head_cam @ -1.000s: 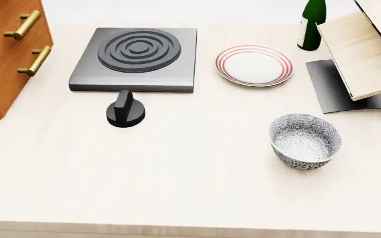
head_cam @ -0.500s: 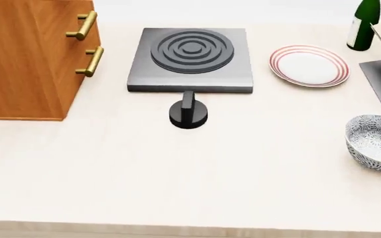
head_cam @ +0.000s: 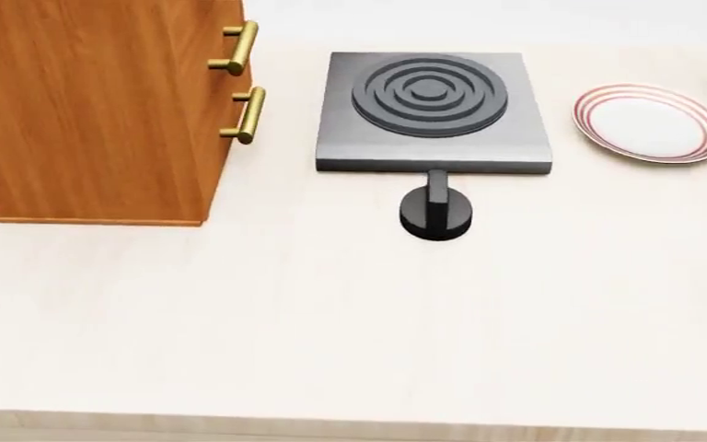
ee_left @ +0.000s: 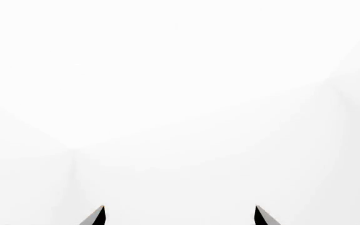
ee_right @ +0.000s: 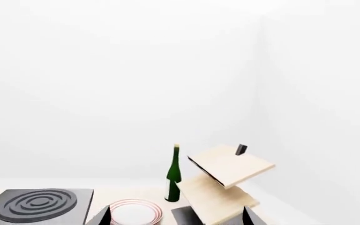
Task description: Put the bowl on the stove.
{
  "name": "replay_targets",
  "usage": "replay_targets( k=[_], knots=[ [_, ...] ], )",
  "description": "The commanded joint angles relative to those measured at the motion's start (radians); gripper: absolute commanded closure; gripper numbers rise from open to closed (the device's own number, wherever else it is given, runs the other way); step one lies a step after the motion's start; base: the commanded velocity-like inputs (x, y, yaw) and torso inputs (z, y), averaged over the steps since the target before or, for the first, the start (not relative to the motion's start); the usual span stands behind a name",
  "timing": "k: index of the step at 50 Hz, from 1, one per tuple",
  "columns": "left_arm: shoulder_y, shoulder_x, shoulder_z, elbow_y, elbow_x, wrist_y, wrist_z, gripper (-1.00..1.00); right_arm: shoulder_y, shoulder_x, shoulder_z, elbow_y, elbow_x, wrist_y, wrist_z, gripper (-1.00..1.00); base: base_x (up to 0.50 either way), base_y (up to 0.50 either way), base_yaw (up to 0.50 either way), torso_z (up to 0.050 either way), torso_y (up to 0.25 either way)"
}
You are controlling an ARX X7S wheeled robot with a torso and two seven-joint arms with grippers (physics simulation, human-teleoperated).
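A: Where's the bowl? I can barely find it in any current view.

B: Same here — it lies almost wholly outside all three. The head view ends at the counter's right edge with only a thin sliver of the bowl there. The stove point(head_cam: 434, 110) sits toward the back of the counter point(head_cam: 329, 322), bare, its knob point(head_cam: 436, 212) just in front.

A: And the grippers?

B: Neither shows from the head. The left gripper point(ee_left: 180, 215) shows two dark tips standing apart with nothing between them, facing blank white. The right gripper point(ee_right: 176, 216) likewise has its tips spread and empty; ahead of them lie the stove, the plate point(ee_right: 135, 212), a green bottle point(ee_right: 174, 174) and a tilted wooden rack point(ee_right: 227, 180).

A: What could go wrong?

B: With the bowl barely seen, a reach would be nearly blind — an arm could knock the plate or bottle, or nudge the bowl off its spot. The wooden cabinet point(head_cam: 96, 110) stands near the stove's left, so a wide left swing risks hitting it. Both wrist cameras look outward, not down, so the counter beneath the jaws is hidden.
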Motion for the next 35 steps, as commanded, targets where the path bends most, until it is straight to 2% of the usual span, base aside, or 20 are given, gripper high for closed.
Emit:
replay_targets(
  k=[1, 11, 35],
  knots=[
    [0.003, 0.025, -0.026, 0.000, 0.020, 0.025, 0.019, -1.00, -0.018, -0.021, 0.001, 0.007, -0.057, -0.039, -0.019, -1.00, 0.00, 0.00, 0.00, 0.000, 0.000],
    [0.003, 0.026, -0.028, 0.000, 0.017, 0.025, 0.021, -1.00, 0.001, -0.015, 0.030, 0.014, -0.019, 0.010, -0.007, -1.00, 0.05, 0.00, 0.00, 0.000, 0.000],
    [0.003, 0.022, -0.012, 0.000, 0.023, 0.025, 0.008, -1.00, -0.012, -0.019, 0.019, 0.030, -0.030, 0.005, -0.005, -1.00, 0.49, 0.00, 0.00, 0.000, 0.000]
  ],
)
